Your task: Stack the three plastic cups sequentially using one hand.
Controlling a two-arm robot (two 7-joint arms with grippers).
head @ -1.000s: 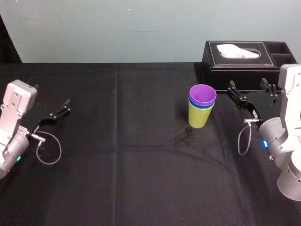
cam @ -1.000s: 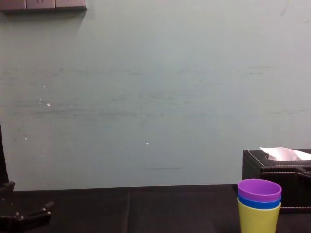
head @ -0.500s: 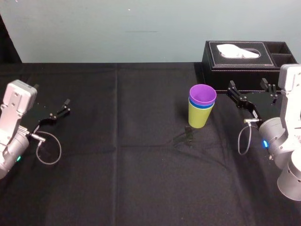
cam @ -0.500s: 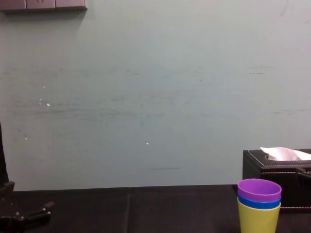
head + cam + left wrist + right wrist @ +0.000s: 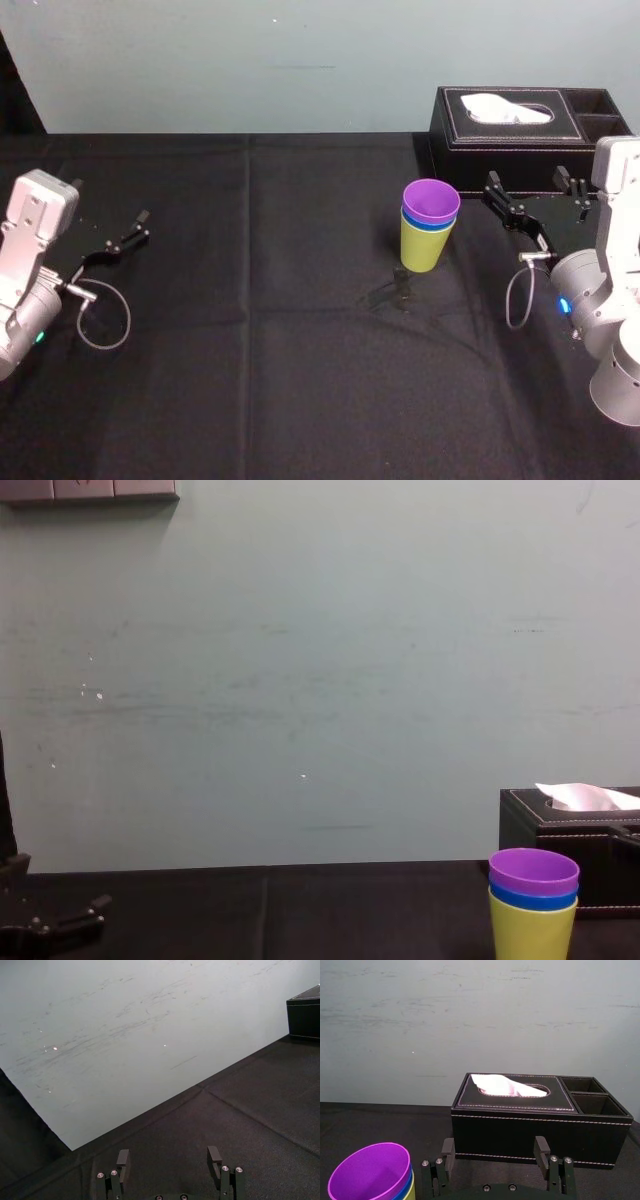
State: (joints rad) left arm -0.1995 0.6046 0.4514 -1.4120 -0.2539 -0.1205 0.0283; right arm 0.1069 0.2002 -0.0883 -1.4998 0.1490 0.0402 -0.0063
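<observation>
3 plastic cups (image 5: 429, 235), nested upright, purple in blue in yellow-green, right of tabletop (image 5: 250, 380) centre. Right claw (image 5: 527, 185) near, jaws apart, empty. Tissue box (image 5: 520, 125), far right corner. Left claw (image 5: 169, 1152), left edge, jaws apart, empty.

purple cup (image 5: 431, 200), blue cup (image 5: 426, 227), yellow-green cup (image 5: 424, 251), black tissue box (image 5: 466, 150)

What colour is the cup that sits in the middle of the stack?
The middle cup is blue, seen best in the chest view.
</observation>
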